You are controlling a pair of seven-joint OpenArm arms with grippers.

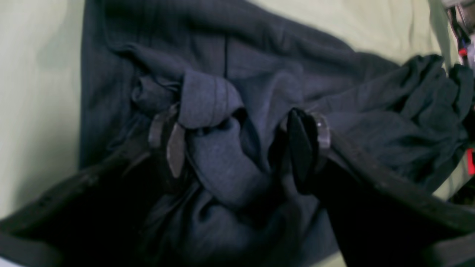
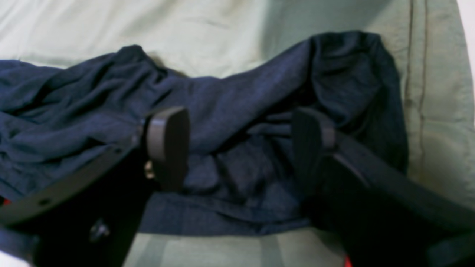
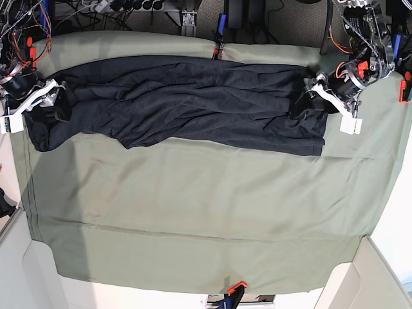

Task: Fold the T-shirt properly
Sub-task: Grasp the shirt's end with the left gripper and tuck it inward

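Left wrist view, slightly soft focus. Left gripper point(image 1: 237, 142) low in frame, jaws spread wide, one dark finger on each side. T-shirt point(image 1: 259, 55), dark charcoal knit, fills most of the view. A rolled, hemmed fold of the fabric bulges up between the jaws and touches the left-hand finger. More cloth bunched at right edge. Pale green table cloth point(image 1: 37, 92) shows at left and upper right.

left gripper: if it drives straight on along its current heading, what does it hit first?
Most likely the T-shirt: bunched fabric lies between the open left gripper fingers, apparently already touching. Depth is hard to judge; the green table cloth lies beneath.
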